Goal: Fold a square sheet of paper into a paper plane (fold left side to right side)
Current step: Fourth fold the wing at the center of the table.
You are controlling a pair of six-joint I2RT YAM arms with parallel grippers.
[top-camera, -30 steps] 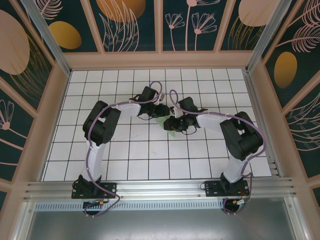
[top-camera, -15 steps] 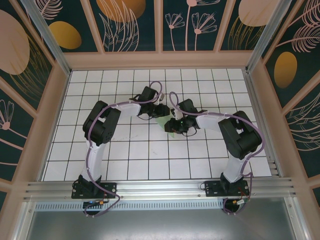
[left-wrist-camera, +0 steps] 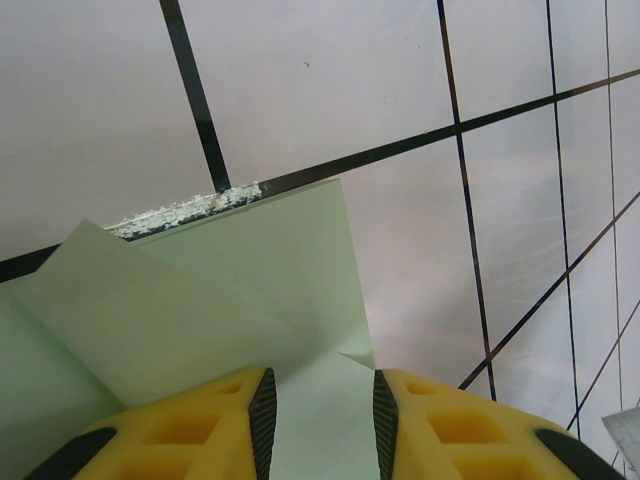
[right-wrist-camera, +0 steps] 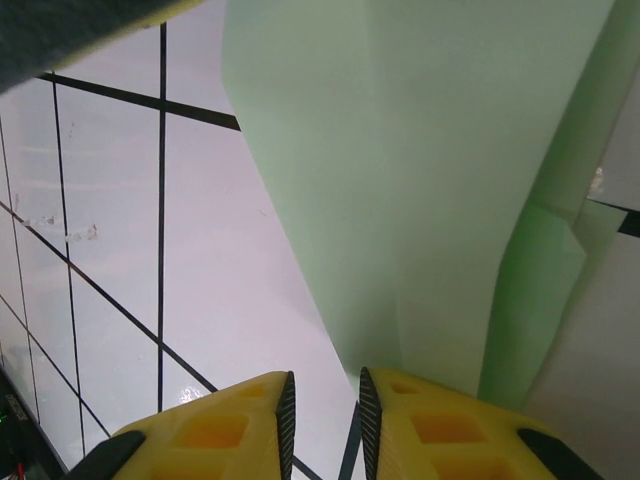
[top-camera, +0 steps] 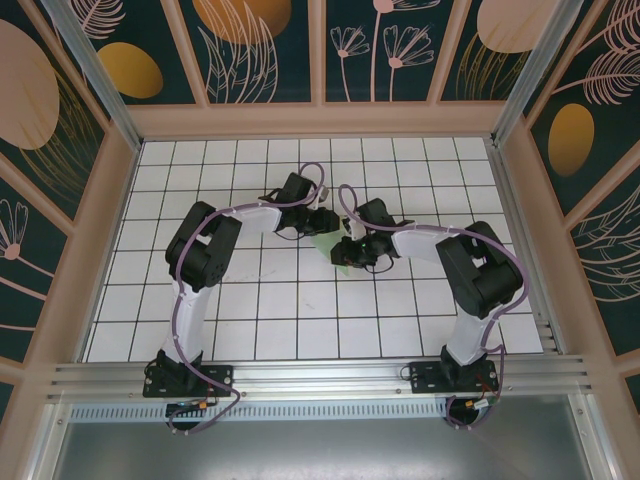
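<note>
Right tool (right-wrist-camera: 322,420) nudges toward six o'clock and narrows to a slim gap, nothing visibly gripped, at the four o'clock edge of the sheet of paper (top-camera: 328,244). Left tool (left-wrist-camera: 320,420) stands part-open over the paper, mid-desk (top-camera: 250,330). Likely setting up a crease.

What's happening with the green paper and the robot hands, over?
Left hand part open over folded green paper. Right hand nearly closed at its edge, grip unclear. Both hands crowded close together. Over.
</note>
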